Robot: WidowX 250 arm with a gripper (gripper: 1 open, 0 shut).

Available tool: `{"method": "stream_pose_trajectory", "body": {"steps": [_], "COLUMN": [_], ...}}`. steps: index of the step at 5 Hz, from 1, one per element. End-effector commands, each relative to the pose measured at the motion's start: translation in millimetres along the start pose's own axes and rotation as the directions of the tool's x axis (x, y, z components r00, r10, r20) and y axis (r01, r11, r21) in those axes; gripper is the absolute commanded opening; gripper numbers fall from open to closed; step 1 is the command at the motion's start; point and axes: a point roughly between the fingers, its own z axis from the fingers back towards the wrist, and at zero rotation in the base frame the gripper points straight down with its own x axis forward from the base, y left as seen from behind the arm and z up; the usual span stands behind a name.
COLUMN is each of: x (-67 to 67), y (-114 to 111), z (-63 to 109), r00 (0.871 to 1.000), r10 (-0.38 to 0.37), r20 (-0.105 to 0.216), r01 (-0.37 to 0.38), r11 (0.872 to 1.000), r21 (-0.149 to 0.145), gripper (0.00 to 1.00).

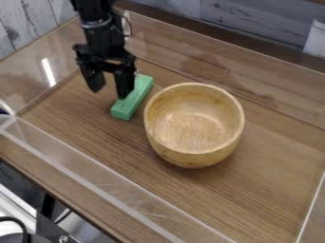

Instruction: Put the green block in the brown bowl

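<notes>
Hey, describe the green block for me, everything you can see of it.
The green block is a bright green, flat, elongated bar with a smooth, plain surface. It lies on the wooden table, slanting away from the camera toward the right, just left of the brown bowl. The open gripper is at its left side, partly in front of its far portion; whether they touch is unclear.

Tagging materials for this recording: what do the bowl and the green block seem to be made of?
The bowl looks like wood with a smooth, light tan finish, going by its warm tone and thick rim. The green block could be plastic or painted wood; its even, plain color leaves that open.
</notes>
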Motion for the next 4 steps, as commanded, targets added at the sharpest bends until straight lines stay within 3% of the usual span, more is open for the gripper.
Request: {"method": "stream_pose_trajectory", "body": {"steps": [1, 3, 4], "x": [8.7, 13.3, 15.0], "y": [1, -3, -4], "z": [-2.1, -18.9, -23.5], "r00": [1.0, 1.0, 1.0], "r10": [-0.006, -0.002, 0.001], "r20": [0.028, 0.014, 0.012], "r01": [0.005, 0.002, -0.001], "r11": [1.0, 1.0, 1.0], "r21": [0.022, 0.027, 0.026], "gripper": [1.0, 1.0, 0.0]}}
